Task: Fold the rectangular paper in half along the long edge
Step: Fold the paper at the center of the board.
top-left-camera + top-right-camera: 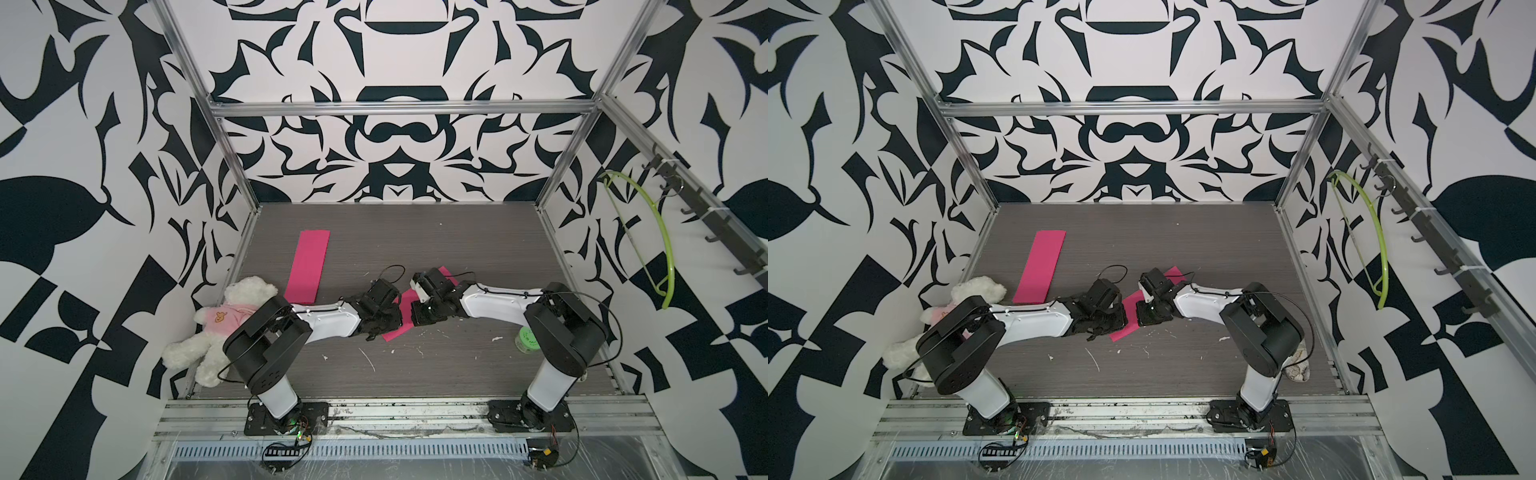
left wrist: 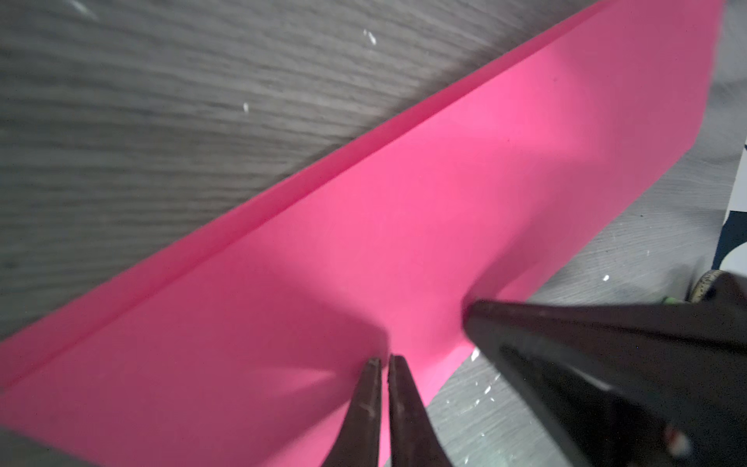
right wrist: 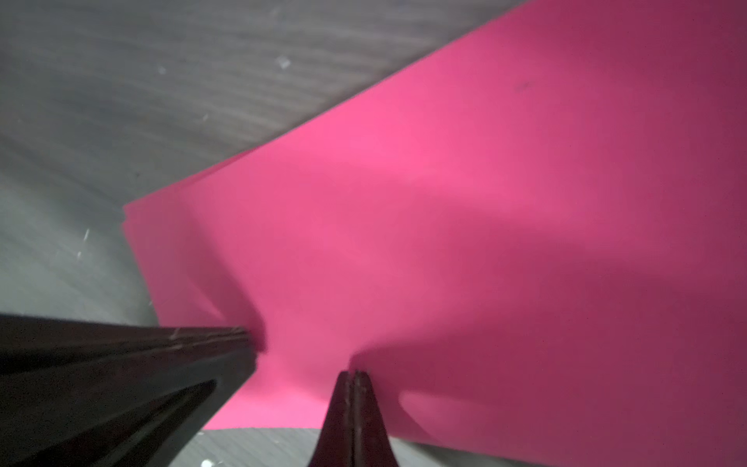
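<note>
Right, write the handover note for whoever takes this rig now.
Left gripper: shut, tips down on the paper near what looks like its creased long side.
Right gripper: shut, tips on the same paper, close beside the left one.
Paper: mid-table under both grippers, lying folded. The top layer stops slightly short of the lower layer's long edge.
Pink strip: flat on the left, farther back, not touched.
Done: fold laid over.
Left: probably press the crease along its length, then lift both grippers clear.

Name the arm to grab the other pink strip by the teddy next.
Left, probably: the strip lies just beside the left arm; the right arm stands across the table.
</note>
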Available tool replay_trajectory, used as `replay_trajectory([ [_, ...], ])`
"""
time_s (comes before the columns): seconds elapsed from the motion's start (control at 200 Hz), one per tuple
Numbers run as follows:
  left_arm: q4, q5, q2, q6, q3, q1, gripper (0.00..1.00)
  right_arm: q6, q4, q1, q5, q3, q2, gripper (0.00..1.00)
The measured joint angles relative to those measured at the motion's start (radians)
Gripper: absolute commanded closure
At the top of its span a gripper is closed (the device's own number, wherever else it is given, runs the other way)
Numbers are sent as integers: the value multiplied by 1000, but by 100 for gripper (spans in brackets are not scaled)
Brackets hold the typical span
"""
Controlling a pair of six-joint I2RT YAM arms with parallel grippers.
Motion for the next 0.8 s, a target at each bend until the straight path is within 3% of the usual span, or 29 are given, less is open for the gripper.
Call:
replay_trajectory([
  [0.8, 8, 8, -4, 10, -8, 5, 89, -68, -33, -325, 3, -57, -60, 100],
])
